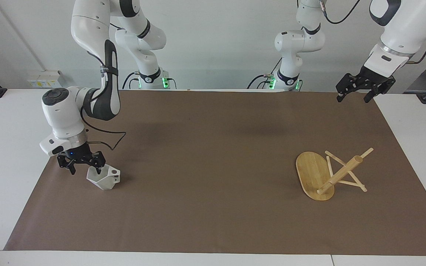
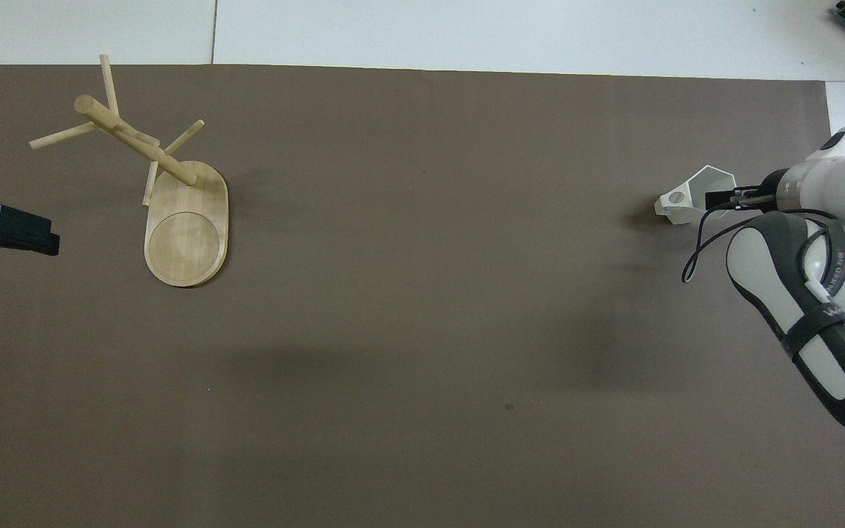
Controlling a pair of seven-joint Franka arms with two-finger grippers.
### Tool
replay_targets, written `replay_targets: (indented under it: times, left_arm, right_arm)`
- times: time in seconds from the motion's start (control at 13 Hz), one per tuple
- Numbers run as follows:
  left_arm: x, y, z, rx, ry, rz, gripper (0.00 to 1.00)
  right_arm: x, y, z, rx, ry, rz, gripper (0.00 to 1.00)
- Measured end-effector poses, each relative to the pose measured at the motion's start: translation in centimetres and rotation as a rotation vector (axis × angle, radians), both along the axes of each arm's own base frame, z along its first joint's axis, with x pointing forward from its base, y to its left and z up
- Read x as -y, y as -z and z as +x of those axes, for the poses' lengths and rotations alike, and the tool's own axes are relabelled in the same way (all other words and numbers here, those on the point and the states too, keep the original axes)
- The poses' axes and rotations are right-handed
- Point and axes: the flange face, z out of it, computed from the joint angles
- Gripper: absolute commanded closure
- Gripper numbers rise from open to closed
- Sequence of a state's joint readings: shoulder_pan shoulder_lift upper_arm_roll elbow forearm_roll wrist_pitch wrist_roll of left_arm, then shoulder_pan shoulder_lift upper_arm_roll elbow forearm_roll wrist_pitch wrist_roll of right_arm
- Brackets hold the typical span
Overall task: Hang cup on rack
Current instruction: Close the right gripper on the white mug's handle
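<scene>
I am at the pick-up step, and nothing hangs on the rack yet. Taking the rack as my landmark: it stands upright on its oval base toward the left arm's end of the brown mat, its post and pegs bare. The cup sits well apart from the rack, at the right arm's end of the mat, mouth up, with its small holed handle on the side that faces the rack.

The right gripper is low over the cup on the side away from the rack. Its fingers are apart: one fingertip reaches down inside the cup's mouth, the other sits outside the wall, so the rim wall lies between them. I judge the cup is not yet gripped; it rests on the mat.

The left gripper waits in the air, at the rack's end of the mat, its fingers spread and empty.

The next move, as I read it, calls for closing the right fingers firmly on that thin faceted wall without tipping the cup, then lifting and carrying it across to the rack. The handle hole is small and the pegs are thin, so the cup must arrive turned with the hole in line with a peg tip.
</scene>
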State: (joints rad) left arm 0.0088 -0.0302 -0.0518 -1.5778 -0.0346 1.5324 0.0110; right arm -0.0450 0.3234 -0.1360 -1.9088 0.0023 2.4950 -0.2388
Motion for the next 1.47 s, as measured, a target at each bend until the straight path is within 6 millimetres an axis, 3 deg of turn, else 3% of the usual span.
replay_targets:
  times: [0.54,1.0,1.47]
  left_arm:
    - [0.0,0.0,0.0,0.000,0.000,0.000,0.00]
    - [0.0,0.0,0.0,0.000,0.000,0.000,0.00]
    - [0.0,0.0,0.0,0.000,0.000,0.000,0.00]
  right_arm:
    - [0.0,0.5,-0.4,-0.037,0.082,0.111,0.00]
    - [0.1,-1.3,0.4,0.000,0.082,0.110,0.04]
    - [0.1,-1.3,0.4,0.001,0.082,0.110,0.39]
